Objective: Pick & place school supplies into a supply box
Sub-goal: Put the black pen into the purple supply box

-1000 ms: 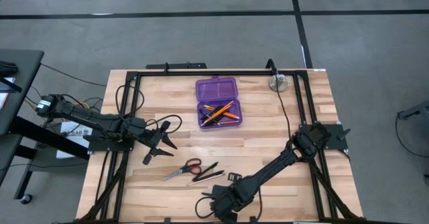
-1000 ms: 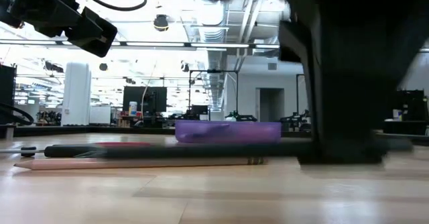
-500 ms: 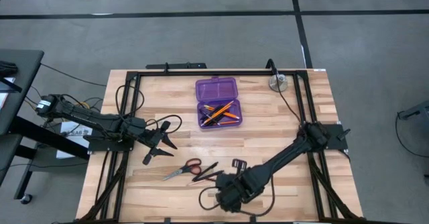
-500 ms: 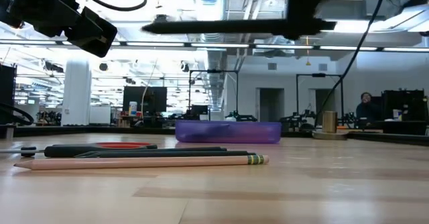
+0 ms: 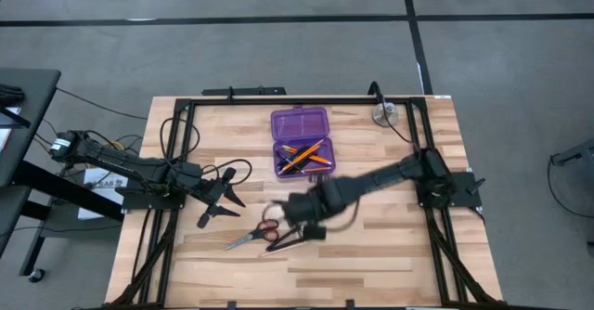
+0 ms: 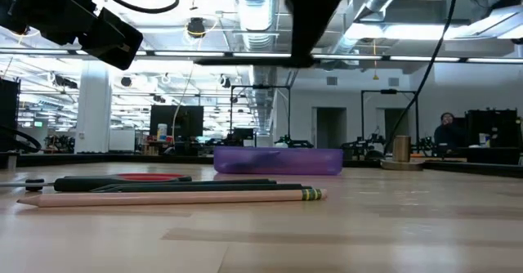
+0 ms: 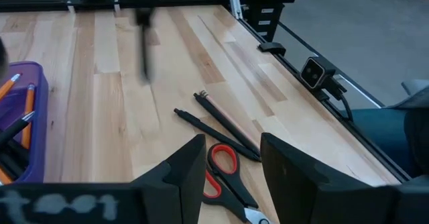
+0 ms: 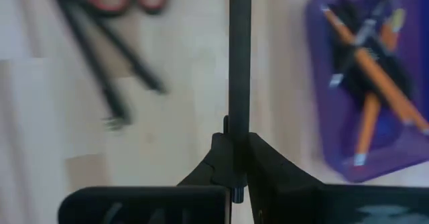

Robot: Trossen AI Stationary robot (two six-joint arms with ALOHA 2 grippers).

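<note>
The purple supply box [image 5: 302, 143] lies open at the table's far middle, with orange pencils and black pens [image 5: 304, 157] in its near half; it also shows in the low view [image 6: 278, 160] and the right wrist view [image 8: 375, 83]. Red-handled scissors [image 5: 252, 236] and two slim black pens [image 5: 286, 240] lie on the near half, and a pencil [image 6: 172, 196] lies beside them. My right gripper [image 5: 302, 213] hovers blurred just above them, shut on a black pen [image 8: 240, 63]. My left gripper [image 5: 218, 199] hangs open over the left side, with the scissors [image 7: 224, 177] ahead of its fingers. My right gripper [image 8: 240, 150] pinches the black pen's barrel [image 8: 240, 127] between its two fingers, coming from above. The pen is lifted clear of the table and lies level [image 6: 237, 60], sticking out on both sides of the fingers in the low view.
A round silver disc [image 5: 386, 115] sits at the far right, with a cable running from it. A black frame [image 5: 232, 95] borders the table's far and side edges. Bare wood lies on the near right of the table [image 5: 390, 264].
My right gripper, shut on the black pen, has risen from the table's near edge and swung toward the far edge and slightly left, toward the box. The pen has gone from table level to lifted clear and level. The left arm has kept still.
</note>
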